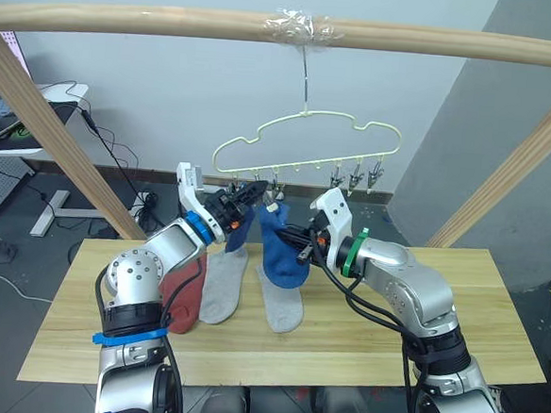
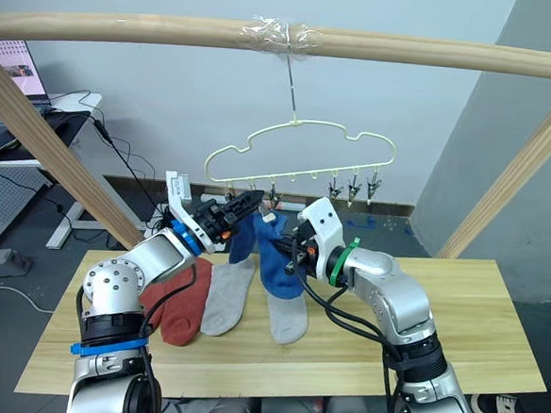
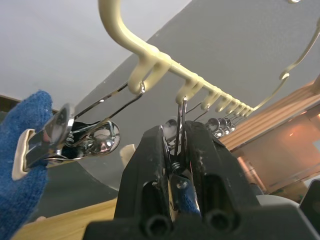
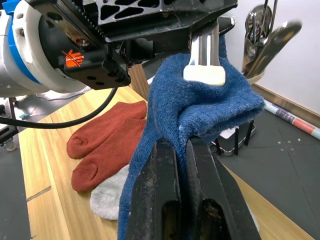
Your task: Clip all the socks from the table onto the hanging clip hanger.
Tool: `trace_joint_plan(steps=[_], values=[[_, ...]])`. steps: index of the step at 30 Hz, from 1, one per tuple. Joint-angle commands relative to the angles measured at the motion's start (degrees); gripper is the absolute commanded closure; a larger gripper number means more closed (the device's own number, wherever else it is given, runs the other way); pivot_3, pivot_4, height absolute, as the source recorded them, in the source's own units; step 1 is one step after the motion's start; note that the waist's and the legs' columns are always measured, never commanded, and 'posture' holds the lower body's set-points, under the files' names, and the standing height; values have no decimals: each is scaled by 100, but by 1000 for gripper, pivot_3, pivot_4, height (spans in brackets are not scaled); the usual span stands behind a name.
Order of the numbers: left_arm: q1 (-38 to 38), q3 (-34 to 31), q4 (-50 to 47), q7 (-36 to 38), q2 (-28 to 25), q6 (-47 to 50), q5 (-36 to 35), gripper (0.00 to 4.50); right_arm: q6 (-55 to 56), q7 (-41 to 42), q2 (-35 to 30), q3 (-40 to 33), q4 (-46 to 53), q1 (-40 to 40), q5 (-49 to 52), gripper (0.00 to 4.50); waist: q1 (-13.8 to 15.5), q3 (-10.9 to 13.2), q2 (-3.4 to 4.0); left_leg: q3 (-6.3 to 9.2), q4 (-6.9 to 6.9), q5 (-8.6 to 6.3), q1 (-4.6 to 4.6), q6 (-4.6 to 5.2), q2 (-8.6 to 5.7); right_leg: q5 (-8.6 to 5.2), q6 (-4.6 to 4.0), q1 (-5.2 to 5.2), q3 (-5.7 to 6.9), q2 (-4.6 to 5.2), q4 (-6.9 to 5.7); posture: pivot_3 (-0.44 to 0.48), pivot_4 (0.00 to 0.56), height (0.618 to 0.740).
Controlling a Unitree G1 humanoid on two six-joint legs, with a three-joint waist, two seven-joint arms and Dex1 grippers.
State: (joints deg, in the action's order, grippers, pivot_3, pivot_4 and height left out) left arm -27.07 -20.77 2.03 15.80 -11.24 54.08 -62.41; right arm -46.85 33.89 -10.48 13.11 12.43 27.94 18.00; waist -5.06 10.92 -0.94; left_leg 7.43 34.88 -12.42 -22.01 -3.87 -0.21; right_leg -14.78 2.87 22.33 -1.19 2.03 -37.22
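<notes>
At frame centre, a fuzzy blue sock (image 1: 282, 249) hangs under the pale yellow-green clip hanger (image 1: 304, 138), pinched by the right hand (image 1: 303, 243). The left hand (image 1: 251, 193) squeezes a metal clip (image 3: 176, 132). Red socks (image 4: 107, 142) lie on the tabletop (image 1: 456, 323).

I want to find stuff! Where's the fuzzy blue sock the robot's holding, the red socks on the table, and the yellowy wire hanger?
Fuzzy blue sock (image 4: 200, 112), right wrist view, bunched cuff.
Rust-red socks (image 4: 107, 145), right wrist view, upper sock's middle.
Pale yellow-green wire clip hanger (image 1: 291, 123), left eye view, top wire.
</notes>
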Motion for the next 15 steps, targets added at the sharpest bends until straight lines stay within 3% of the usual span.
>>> trace_joint_plan(steps=[1, 7, 11, 14, 15], values=[[35, -24, -271, 117, -85, -47, -75, 2589, 127, -4, 12, 20, 69, -3, 50, 4500, 2, 0, 0, 1, 0, 0, -3, 0, 0, 0, 0, 0, 1, 0, 4, -93, 156, 740], [123, 60, -426, 12, -378, -1, 146, 782, 25, -116, 279, 33, 5, -64, 184, 4500, 3, 0, 0, 6, -1, -1, -12, -1, 0, 0, 0, 2, 7, 2, 13, -88, 155, 740], [296, 391, -783, 57, -798, 25, 581, 782, -174, -208, 581, -126, -94, -157, 441, 4500, 11, 1, 1, 10, -5, -1, -10, -1, 3, 0, 0, 4, 11, 0, 10, -80, 154, 740], [539, 745, -1369, -7, -1294, -219, 1292, 782, -372, -320, 937, -377, -375, -184, 720, 4500, 11, 1, 1, 7, -5, -1, -12, -2, 2, 0, -1, 4, 6, 1, 12, -65, 151, 740], [634, 774, -1515, 71, -1352, -435, 1453, 750, -424, -389, 1065, -493, -487, -167, 806, 4221, 23, 1, 1, 6, -6, -1, -12, -2, 1, 0, -1, 5, 5, 1, 11, -65, 151, 740]])
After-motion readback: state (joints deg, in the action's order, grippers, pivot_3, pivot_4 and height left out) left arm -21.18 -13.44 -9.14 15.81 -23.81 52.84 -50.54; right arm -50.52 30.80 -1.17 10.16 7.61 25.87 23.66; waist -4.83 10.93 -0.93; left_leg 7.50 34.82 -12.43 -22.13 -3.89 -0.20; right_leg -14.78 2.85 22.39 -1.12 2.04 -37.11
